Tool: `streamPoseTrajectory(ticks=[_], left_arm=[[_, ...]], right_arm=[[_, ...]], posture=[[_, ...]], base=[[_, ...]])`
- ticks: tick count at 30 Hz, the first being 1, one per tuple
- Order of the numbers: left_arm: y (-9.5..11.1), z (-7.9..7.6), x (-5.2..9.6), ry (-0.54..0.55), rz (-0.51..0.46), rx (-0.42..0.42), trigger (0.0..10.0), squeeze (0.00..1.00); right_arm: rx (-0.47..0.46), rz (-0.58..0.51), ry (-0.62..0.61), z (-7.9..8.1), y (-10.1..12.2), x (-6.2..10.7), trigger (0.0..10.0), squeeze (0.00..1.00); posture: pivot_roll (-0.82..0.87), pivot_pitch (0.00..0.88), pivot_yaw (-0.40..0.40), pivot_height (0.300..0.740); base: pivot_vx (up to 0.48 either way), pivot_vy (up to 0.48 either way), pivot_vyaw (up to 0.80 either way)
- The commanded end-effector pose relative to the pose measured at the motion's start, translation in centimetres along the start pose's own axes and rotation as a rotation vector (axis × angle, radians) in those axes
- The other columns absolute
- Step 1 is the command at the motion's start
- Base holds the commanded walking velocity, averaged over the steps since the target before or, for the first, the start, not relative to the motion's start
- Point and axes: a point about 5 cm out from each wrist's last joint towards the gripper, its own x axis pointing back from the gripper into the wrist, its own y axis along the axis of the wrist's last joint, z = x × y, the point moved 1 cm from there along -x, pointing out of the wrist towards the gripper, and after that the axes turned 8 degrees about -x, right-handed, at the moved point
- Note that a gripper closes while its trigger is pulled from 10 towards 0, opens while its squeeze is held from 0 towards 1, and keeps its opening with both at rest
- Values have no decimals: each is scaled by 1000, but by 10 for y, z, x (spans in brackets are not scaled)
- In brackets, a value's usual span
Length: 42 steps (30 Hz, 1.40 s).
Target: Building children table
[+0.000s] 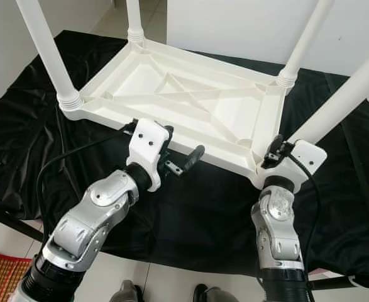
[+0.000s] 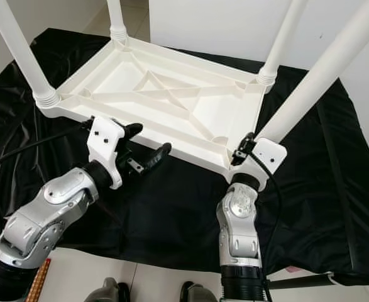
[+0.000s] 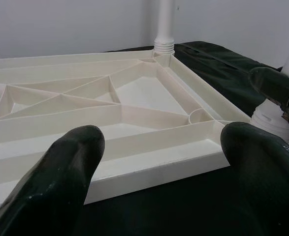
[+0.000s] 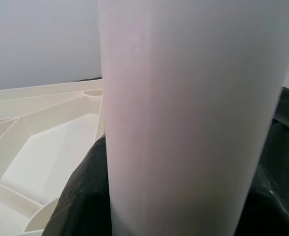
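Note:
A white plastic children's table top lies upside down on a black cloth. Its four white legs stand up at the corners: near left, far left, far right and near right. My right gripper is shut around the base of the near right leg, with black fingers on either side of it. My left gripper is open just in front of the table top's near long edge, holding nothing.
The black cloth covers a low platform and hangs over its front edge. Light floor tiles and a red patterned mat lie below at the left. My feet stand close to the platform. White walls rise behind.

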Motion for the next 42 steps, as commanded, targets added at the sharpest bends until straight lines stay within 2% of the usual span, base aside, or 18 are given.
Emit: streamPoseTrajectory(ticks=[1,5,11,22,33,42], left_arm=[[1,-9,2,-93,-10,4,10000,0],[2,-8,2,-87,-12,4,10000,0],[2,-7,2,-80,-12,4,10000,0],[3,-7,2,-77,-13,6,10000,0],[3,-7,2,-80,-12,6,10000,0],[3,-7,2,-85,-11,5,10000,0]], right_arm=[[108,207,-130,-33,-43,9,10000,0],[105,206,-132,-34,-43,11,10000,0],[125,121,-119,-38,-37,14,10000,0],[167,133,-109,-48,-44,21,10000,0],[226,100,-39,-44,-43,24,10000,0],[203,129,-53,-48,-48,26,10000,0]], posture=[[88,194,-3,740],[89,196,-4,740],[88,198,-5,740],[87,200,-6,740],[83,203,-5,740],[85,203,1,740]], base=[[0,0,0],[0,0,0],[0,0,0],[0,0,0],[0,0,0],[0,0,0]])
